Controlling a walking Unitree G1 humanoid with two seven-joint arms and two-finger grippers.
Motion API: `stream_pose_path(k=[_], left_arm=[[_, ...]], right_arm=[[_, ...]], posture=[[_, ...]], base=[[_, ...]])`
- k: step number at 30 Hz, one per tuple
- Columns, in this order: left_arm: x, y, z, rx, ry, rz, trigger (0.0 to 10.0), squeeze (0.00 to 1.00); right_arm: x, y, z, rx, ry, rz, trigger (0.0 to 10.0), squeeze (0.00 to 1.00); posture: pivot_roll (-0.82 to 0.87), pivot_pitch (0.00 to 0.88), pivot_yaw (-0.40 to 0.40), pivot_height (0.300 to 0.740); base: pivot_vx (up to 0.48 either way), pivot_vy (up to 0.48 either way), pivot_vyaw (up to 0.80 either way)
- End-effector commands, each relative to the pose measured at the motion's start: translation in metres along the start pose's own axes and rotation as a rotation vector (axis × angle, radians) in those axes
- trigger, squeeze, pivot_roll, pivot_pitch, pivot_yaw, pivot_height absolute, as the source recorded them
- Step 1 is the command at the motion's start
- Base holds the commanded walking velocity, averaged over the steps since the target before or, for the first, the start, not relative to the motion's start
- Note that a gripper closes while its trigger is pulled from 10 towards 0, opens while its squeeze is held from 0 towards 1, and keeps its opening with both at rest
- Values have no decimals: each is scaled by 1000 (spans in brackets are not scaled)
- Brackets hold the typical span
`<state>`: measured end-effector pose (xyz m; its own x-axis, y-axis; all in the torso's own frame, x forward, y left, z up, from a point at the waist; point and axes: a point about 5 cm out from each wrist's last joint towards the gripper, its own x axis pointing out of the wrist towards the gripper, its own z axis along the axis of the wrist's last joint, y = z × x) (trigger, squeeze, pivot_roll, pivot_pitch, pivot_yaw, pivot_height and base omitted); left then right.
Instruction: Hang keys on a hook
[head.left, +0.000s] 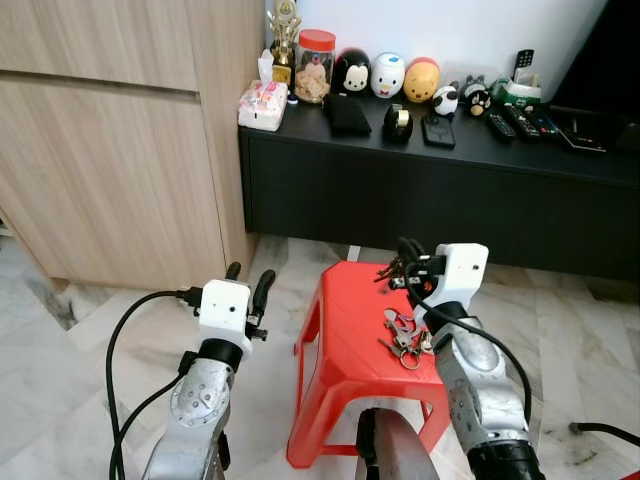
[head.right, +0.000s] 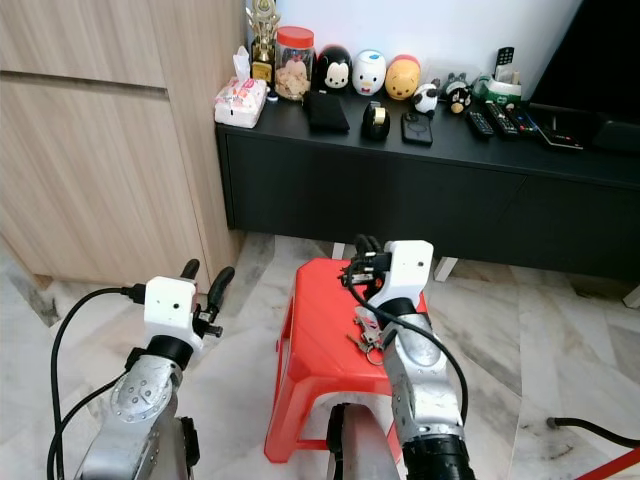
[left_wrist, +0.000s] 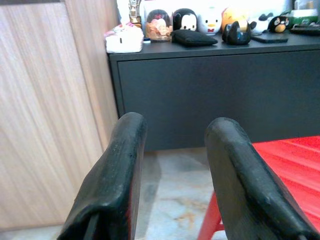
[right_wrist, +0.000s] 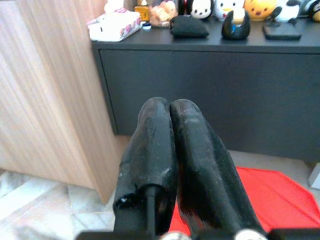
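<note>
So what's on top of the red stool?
A bunch of keys lies on the red stool, beside the right arm. That arm covers part of the seat, so anything under it is hidden.

No text, label or number is readable anywhere.

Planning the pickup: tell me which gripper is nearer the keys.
Right. The right gripper is over the red stool, just beyond the keys; the left gripper is off the stool's side.

floor: pale marble tiles (head.left: 590, 330) | wood-grain cabinet (head.left: 110, 150) | black low console (head.left: 440, 190) | white wall (head.left: 450, 30)
</note>
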<state>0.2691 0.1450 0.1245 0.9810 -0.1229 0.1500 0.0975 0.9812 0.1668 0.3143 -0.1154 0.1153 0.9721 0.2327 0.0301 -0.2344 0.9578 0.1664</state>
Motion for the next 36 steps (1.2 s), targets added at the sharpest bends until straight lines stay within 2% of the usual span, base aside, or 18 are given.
stream_pose_path(k=[1,5,9,17,24,31,36], left_arm=[[5,-2,-1,9,-10,-18,10000,0],[10,-5,-1,10,-10,-39,10000,0],[14,-15,0,-4,-16,-82,10000,0],[11,-17,-5,-6,-5,-117,10000,0],[9,-17,-11,-13,11,-108,10000,0],[5,-20,-11,-21,10,-108,10000,0],[-4,-13,-15,-29,24,-104,10000,0]], right_arm=[[-1,0,-3,-2,13,-20,10000,0],[-2,3,-2,12,21,-25,10000,0],[-5,3,-5,4,36,-20,10000,0],[-7,3,-9,23,51,-43,10000,0],[-13,-2,-12,15,67,-66,10000,0],[-17,-9,-14,-39,66,-99,10000,0],[-19,-5,-16,-33,76,-119,10000,0]], posture=[[22,0,-109,595],[9,0,-94,615],[9,0,-66,645],[9,0,-49,695],[5,0,-68,740],[21,0,-73,740],[23,0,-62,740]], base=[[0,0,0],[0,0,0],[0,0,0],[0,0,0],[0,0,0],[0,0,0],[0,0,0]])
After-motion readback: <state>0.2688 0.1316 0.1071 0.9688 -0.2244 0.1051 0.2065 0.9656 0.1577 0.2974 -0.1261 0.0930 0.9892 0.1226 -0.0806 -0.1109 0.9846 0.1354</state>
